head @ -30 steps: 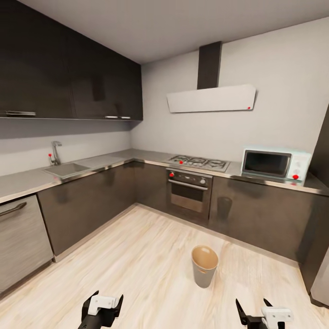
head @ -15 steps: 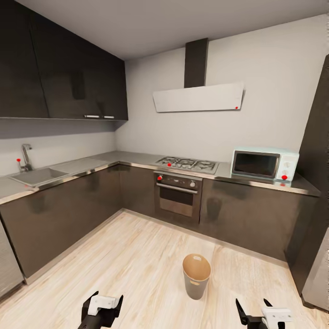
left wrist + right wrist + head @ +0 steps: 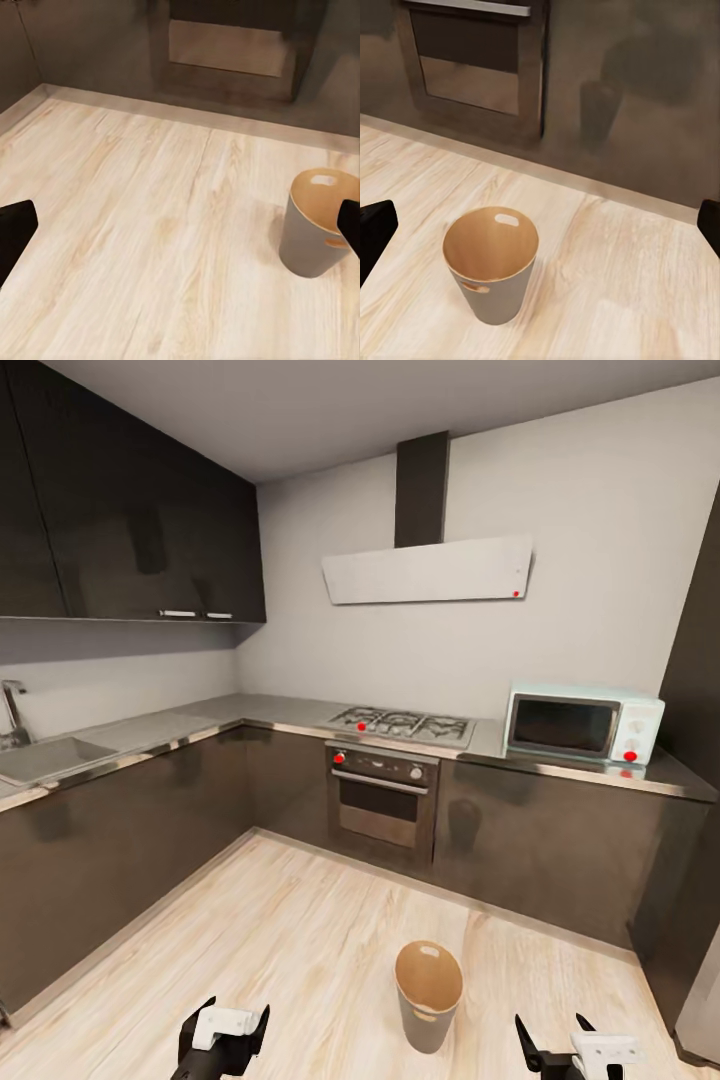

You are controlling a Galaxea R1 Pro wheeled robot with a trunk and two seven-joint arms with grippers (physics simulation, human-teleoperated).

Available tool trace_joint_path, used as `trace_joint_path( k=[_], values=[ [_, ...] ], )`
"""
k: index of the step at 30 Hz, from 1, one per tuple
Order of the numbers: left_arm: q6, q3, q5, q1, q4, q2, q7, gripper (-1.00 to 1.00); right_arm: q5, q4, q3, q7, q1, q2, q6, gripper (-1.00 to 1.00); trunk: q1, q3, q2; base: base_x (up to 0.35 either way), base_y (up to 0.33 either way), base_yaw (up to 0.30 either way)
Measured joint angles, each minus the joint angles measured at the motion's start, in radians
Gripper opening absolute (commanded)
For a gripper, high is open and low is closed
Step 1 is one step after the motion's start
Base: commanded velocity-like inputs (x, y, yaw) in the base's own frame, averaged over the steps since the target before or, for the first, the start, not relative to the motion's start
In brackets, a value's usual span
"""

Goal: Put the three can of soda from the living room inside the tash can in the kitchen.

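Kitchen scene, landmark = tash can [image 3: 428, 1008]. It stands upright on the pale wood floor [image 3: 300, 950], in front of the built-in oven [image 3: 381, 807] and well apart from it, with brown interior and an oval handle slot near the far rim. No readable writing on any surface; only red marks on the oven knob, the gas hob, the microwave [image 3: 582, 724] and the range hood [image 3: 425, 571]. Head view gives what the wrist views lack: gas hob [image 3: 404, 724] above the oven, microwave on the counter beyond the can to the right, hood on the wall, sink [image 3: 40, 757] far left of the can. Left gripper [image 3: 222, 1032] sits low, left of the can; right gripper [image 3: 566, 1048] low, right of it. Both are spread wide and carry nothing. Right wrist view shows the can [image 3: 493, 264] whole, interior empty, with the oven door [image 3: 476, 66] behind. Left wrist view shows the can [image 3: 319, 223] near one dark fingertip [image 3: 349, 225], partly overlapped by it.
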Motion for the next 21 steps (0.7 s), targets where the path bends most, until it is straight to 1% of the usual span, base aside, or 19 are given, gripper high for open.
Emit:
trace_joint_path(
  k=[17, 21],
  values=[
    [0.000, 0.000, 0.001, 0.000, 0.000, 0.001, 0.000, 1.00, 0.001, 0.001, 0.000, 0.001, 0.000, -0.001, 0.000, 1.00, 0.000, 0.000, 0.000, 0.319, 0.000, 0.000],
    [-0.002, 0.000, 0.002, 0.000, -0.001, 0.001, 0.000, 1.00, 0.002, 0.001, 0.005, 0.001, 0.000, -0.001, 0.002, 1.00, 0.000, 0.000, 0.000, 0.194, 0.000, 0.000]
  ],
)
